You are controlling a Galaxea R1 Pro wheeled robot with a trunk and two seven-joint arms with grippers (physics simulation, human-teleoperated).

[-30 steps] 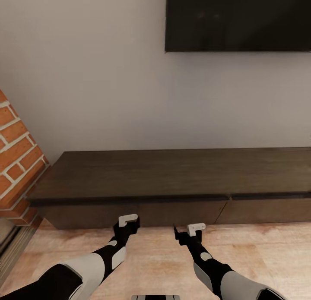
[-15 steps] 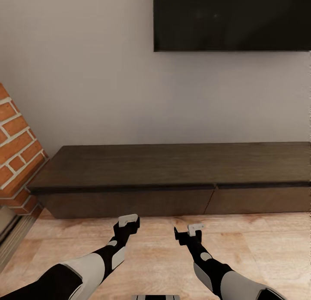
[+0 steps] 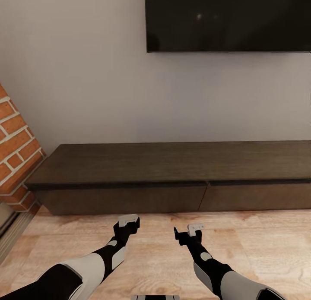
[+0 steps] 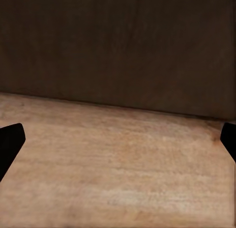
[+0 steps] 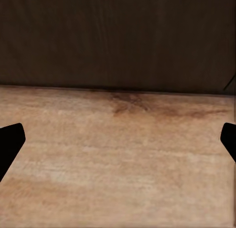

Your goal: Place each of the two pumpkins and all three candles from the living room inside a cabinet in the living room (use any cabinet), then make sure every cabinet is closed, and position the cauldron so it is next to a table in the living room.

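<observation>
The long, low, dark brown cabinet stands against the wall ahead, and its wide drawer fronts all sit flush and shut. My left gripper hovers open over the wooden floor just short of the cabinet's base, holding nothing. To its right, my right gripper is also open and empty, at about the same distance from the cabinet. In the left wrist view the open left gripper faces a drawer front. In the right wrist view the open right gripper faces a drawer front.
A black TV hangs on the pale wall above the cabinet. A brick fireplace corner juts in at the left, close to the cabinet's left end. Light wooden floor stretches between me and the cabinet.
The whole head view has shifted: the TV and cabinet slid left and the cabinet looks a little farther off, so the camera moved. Both arms hold the same pose, still open.
</observation>
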